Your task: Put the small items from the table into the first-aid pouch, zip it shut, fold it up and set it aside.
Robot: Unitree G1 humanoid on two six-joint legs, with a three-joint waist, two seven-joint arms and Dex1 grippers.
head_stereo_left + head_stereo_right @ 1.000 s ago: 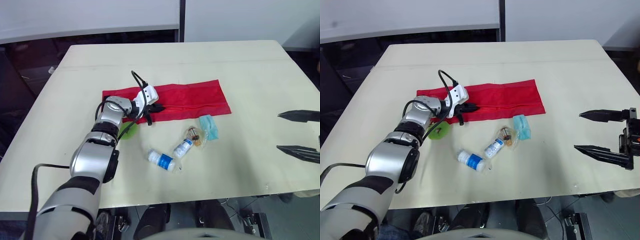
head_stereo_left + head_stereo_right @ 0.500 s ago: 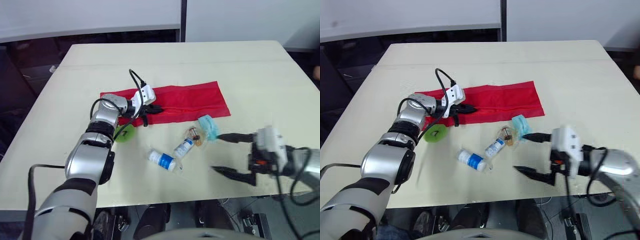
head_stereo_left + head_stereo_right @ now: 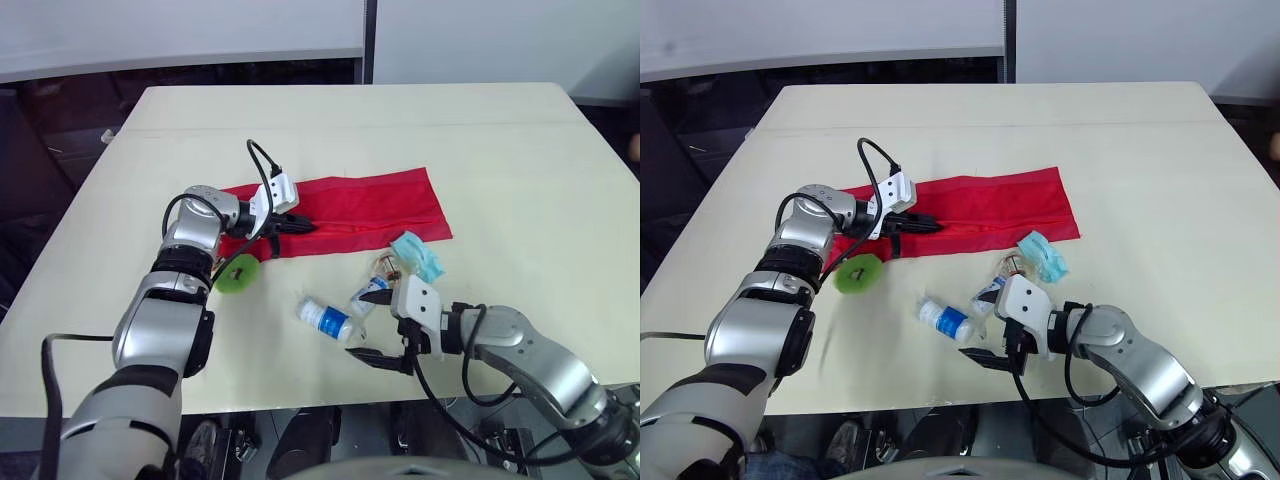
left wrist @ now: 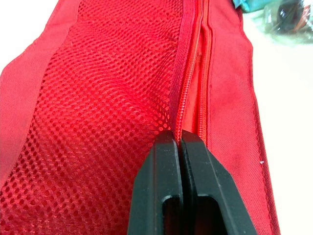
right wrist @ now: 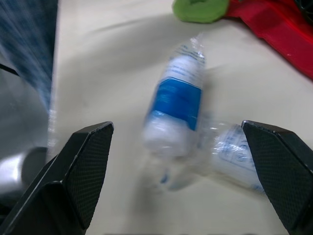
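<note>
The red first-aid pouch (image 3: pixel 365 205) lies flat mid-table, its mesh side (image 4: pixel 107 98) up. My left gripper (image 3: pixel 305 225) is shut on the pouch's zipper (image 4: pixel 188 88) near its middle. In front of the pouch lie a green disc (image 3: pixel 238 272), a blue-and-white wrapped roll (image 3: pixel 325 318), a small blue-labelled bottle (image 3: pixel 368 295), a clear packet (image 3: pixel 388 268) and a teal packet (image 3: pixel 418 255). My right gripper (image 3: pixel 362 325) stands open just right of the roll (image 5: pixel 176 103), low over the table, with the roll's end between its fingertips.
The cream table (image 3: pixel 500 140) has wide bare room behind and to the right of the pouch. Its front edge runs close in front of my right gripper. Dark floor lies beyond the table's far and left edges.
My right arm has swung in from the table's right edge to the wrapped roll, staying open. The left gripper stays shut at the zipper. The green disc now shows fully.
</note>
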